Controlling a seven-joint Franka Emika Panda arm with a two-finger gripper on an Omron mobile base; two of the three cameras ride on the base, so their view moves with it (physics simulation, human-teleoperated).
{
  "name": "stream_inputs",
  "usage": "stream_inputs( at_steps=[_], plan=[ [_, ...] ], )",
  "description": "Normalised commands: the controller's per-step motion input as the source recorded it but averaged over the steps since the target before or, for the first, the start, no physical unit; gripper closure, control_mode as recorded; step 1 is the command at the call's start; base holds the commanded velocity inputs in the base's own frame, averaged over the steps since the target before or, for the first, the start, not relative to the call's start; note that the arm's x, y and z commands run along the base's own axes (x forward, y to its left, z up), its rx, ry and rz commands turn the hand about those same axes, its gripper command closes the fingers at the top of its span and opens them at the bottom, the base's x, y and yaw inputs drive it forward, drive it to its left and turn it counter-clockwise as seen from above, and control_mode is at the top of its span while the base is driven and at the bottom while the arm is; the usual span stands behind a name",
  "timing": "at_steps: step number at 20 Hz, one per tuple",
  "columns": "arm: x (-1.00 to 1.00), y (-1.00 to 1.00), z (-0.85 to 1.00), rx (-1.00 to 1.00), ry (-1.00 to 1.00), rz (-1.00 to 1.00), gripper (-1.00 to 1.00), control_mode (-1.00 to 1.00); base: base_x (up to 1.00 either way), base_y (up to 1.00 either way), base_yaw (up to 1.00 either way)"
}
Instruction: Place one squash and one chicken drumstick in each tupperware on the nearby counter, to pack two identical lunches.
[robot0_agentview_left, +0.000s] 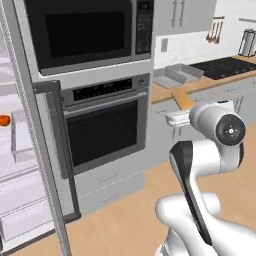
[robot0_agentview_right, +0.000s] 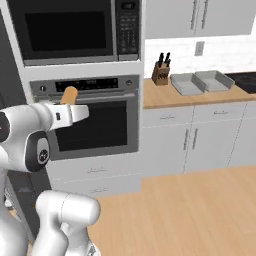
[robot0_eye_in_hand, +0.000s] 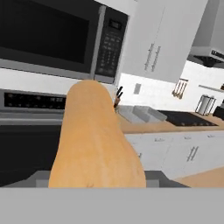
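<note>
Figure: my arm carrying the tan squash (robot0_eye_in_hand: 94, 140) in front of the wall oven (robot0_agentview_right: 92, 122). In the hand view the squash stands lengthwise straight out from the hand, its narrow end toward the microwave (robot0_eye_in_hand: 52, 37); the gripper (robot0_eye_in_hand: 96, 177) appears clamped on its broad end, though the fingertips are largely hidden behind it. In the right base view I see the squash's tip rising above the wrist, level with the oven's control panel. The two grey tupperware trays (robot0_agentview_right: 187, 84) (robot0_agentview_right: 214, 80) sit side by side on the wooden counter (robot0_agentview_right: 160, 99), just right of the knife block (robot0_agentview_right: 161, 72). In the left base view, the small orange-red squash (robot0_agentview_left: 4, 120) rests on a shelf of the open refrigerator (robot0_agentview_left: 20, 150).
</note>
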Motion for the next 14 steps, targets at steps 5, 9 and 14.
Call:
stream_inputs(
  at_steps=[5,9,14],
  plan=[
    [0.0,0.0,0.0,0.0,0.0,0.0,1.0,1.0,0.85,-1.0,-0.22],
    [0.0,0.0,0.0,0.0,0.0,0.0,1.0,1.0,1.0,-0.82,-0.07],
    [0.0,0.0,0.0,0.0,0.0,0.0,1.0,1.0,1.0,-0.65,0.0]
  ],
)
